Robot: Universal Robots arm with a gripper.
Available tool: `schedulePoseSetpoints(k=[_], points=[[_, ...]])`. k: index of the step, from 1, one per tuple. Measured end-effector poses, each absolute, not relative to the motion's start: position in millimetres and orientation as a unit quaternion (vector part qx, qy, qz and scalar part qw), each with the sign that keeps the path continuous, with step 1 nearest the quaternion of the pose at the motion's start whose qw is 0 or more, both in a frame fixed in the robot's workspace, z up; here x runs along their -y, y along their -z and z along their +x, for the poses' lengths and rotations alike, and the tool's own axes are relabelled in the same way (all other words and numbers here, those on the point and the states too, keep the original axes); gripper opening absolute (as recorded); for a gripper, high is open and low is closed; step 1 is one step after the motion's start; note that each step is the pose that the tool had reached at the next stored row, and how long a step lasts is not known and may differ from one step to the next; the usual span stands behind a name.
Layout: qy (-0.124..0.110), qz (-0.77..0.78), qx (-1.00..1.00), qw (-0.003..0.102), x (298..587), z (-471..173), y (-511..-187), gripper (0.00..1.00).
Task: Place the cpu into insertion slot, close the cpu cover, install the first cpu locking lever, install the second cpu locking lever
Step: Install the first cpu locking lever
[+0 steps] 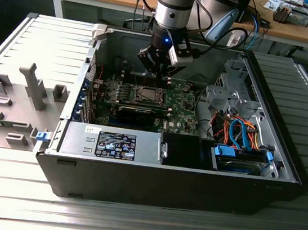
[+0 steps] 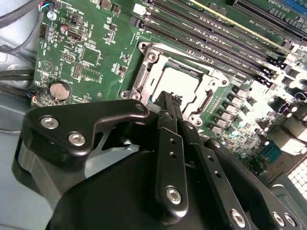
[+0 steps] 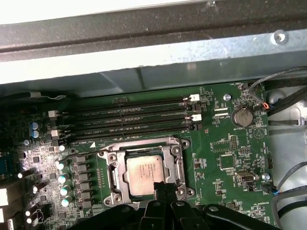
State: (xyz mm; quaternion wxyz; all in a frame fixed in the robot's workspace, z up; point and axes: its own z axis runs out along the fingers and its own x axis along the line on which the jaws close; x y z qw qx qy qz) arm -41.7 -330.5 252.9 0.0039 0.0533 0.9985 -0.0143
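- My claw (image 1: 160, 73) hangs inside the open computer case (image 1: 283, 166), just above the green motherboard (image 1: 182, 118), tips pointing down at the board.
- In both wrist views my two fingers (image 2: 169, 143) are pressed together with no gap between the tips, and they pinch nothing.
- The cpu (image 3: 150, 171) lies flat in the insertion slot (image 3: 111, 168), directly beneath and just ahead of my fingertips (image 3: 165, 189); my tips overlap its near edge in the first wrist view, though I cannot tell whether they touch it.
- The chip is square, so it has no long axis; its dull silver top faces up toward me and its edges run parallel to the slot's rim.
- The cpu cover (image 3: 178, 160) lies down around the chip as a silvery frame, the chip's top showing through its cut-out centre.
- Count: one cpu, one slot, one cover.
- Beyond the slot, on the far side from my claw, four long memory slots (image 3: 129, 117) run side by side, parallel to the chip's far edge.
- One round coin battery (image 3: 242, 116) sits on the board well off to one side of my claw.
- In the exterior view, one long black expansion card (image 1: 137, 114) lies across the board on the near side of the socket.
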Motion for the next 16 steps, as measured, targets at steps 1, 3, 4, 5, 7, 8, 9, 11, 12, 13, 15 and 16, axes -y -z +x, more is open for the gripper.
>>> schedulePoseSetpoints(k=[1, 3, 4, 5, 7, 8, 9, 11, 12, 13, 15, 16], points=[[0.014, 0.051, -0.999, 0.004, 330.4, -41.7, -252.9, 0.11], [0.014, 0.048, -0.999, 0.004, 330.5, -41.7, -252.9, 0.11], [0.014, 0.048, -0.999, 0.004, 330.5, -41.7, -252.9, 0.11], [0.014, 0.048, -0.999, 0.004, 330.4, -41.7, -252.9, 0.11], [0.014, 0.048, -0.999, 0.004, 330.4, -41.7, -252.9, 0.11], [0.014, 0.048, -0.999, 0.004, 330.4, -41.7, -252.9, 0.11], [0.014, 0.048, -0.999, 0.004, 330.4, -41.7, -252.9, 0.11], [0.014, 0.047, -0.999, 0.004, 330.4, -41.7, -252.9, 0.11], [0.014, 0.047, -0.999, 0.004, 330.4, -41.7, -252.9, 0.11], [0.014, 0.047, -0.999, 0.004, 330.4, -41.7, -252.9, 0.11], [0.014, 0.047, -0.999, 0.004, 330.5, -41.7, -252.9, 0.11], [0.014, 0.047, -0.999, 0.004, 330.4, -42.2, -252.9, 0.11]])
